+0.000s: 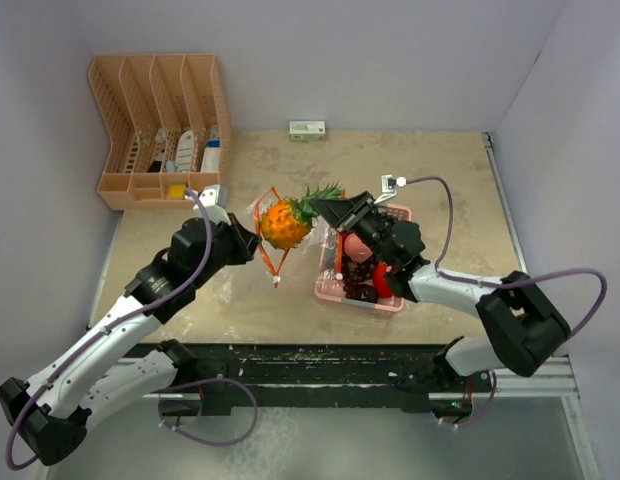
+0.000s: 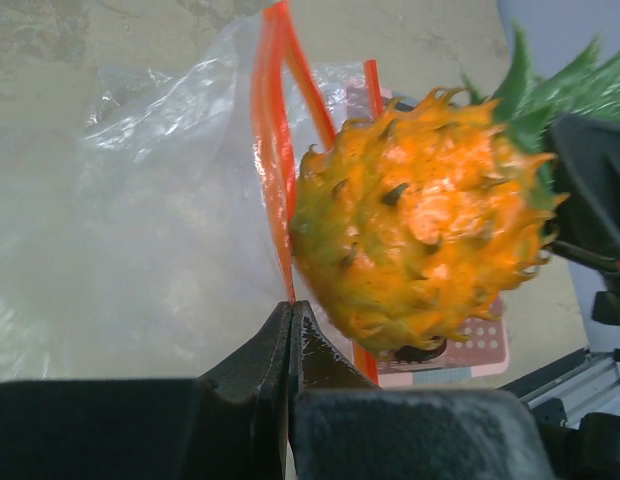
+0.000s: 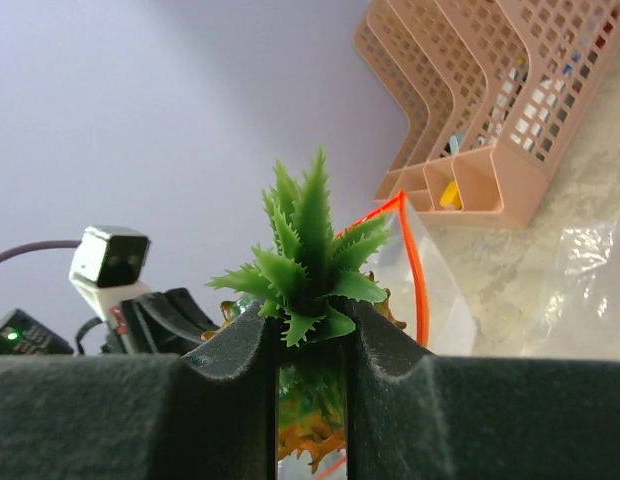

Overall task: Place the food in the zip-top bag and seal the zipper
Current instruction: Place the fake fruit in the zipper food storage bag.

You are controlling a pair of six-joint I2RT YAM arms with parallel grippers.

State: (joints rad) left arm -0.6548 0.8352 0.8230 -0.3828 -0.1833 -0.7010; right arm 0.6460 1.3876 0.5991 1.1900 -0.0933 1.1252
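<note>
Orange pineapple leaves pinched, right end effector

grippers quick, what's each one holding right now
left gripper: shut, pinching the bag at its orange zipper edge
right gripper: shut on the pineapple, gripped by its leaves

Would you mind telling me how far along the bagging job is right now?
Done: nothing seems bagged yet; the zip-top bag looks empty. In hand: the left pincer pinches its orange zipper edge while the right pincer holds the pineapple by its leaves at the opening. Left: the peach, grapes and red piece in the pink tray, then sealing.
</note>
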